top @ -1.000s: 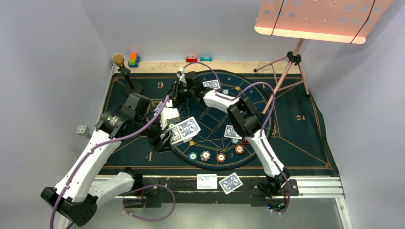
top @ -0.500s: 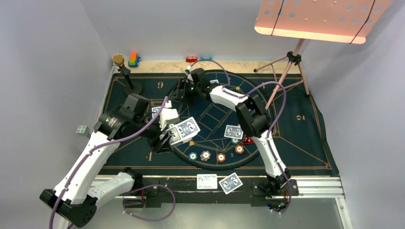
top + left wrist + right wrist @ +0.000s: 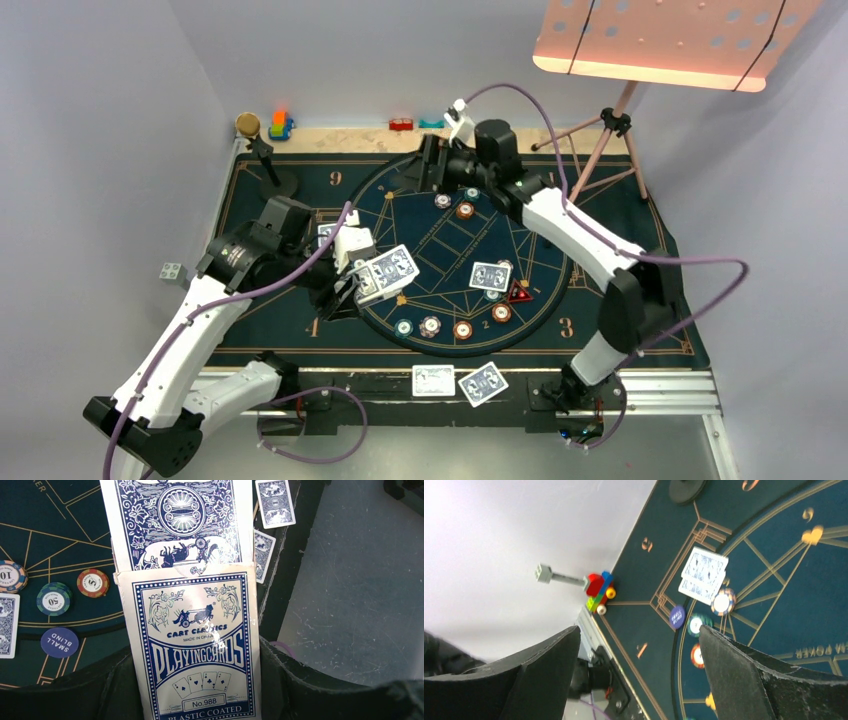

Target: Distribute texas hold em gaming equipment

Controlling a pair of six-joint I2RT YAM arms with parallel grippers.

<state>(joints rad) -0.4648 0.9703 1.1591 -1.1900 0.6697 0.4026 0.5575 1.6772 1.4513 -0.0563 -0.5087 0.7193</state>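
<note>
Nearest us, two cards [image 3: 433, 380] lie face down side by side on the black strip [image 3: 385, 383] at the table's near edge. Just beyond, the left gripper [image 3: 355, 288] is clenched on a card box [image 3: 196, 647], and a stack of cards sticks out of its open end.

On the round layout of the mat [image 3: 640, 290] we count four chips [image 3: 430, 325] in a curved row: teal, white-red and two orange-red. Past the row's right end lies one more card, with a teal chip at its near edge and one red triangular marker [image 3: 519, 292] just beside it.

At the left, the left arm [image 3: 200, 310] hides another group from above. The right wrist view shows it as two overlapped cards, three chips and one blue small-blind button [image 3: 677, 616].

Farther on, three chips sit close together. Over the far rim the right gripper [image 3: 428, 168] is released, jaws wide, nothing between them.

Around the mat stand a black stand [image 3: 262, 150] and toy blocks [image 3: 280, 125] at the far left. A tripod [image 3: 600, 150] carrying an orange perforated plate [image 3: 670, 40] stands at the far right.
</note>
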